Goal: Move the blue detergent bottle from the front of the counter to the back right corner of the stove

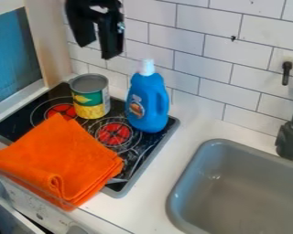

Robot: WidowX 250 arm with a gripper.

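Two fingers on my gripper (pixel 95 51) hung parted above the can (pixel 91 101); a skewed descent could have knocked it into the bottle (pixel 152 107) below me.

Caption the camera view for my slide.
Open black gripper above a toy stovetop with a folded orange cloth, tin can and blue detergent bottle.
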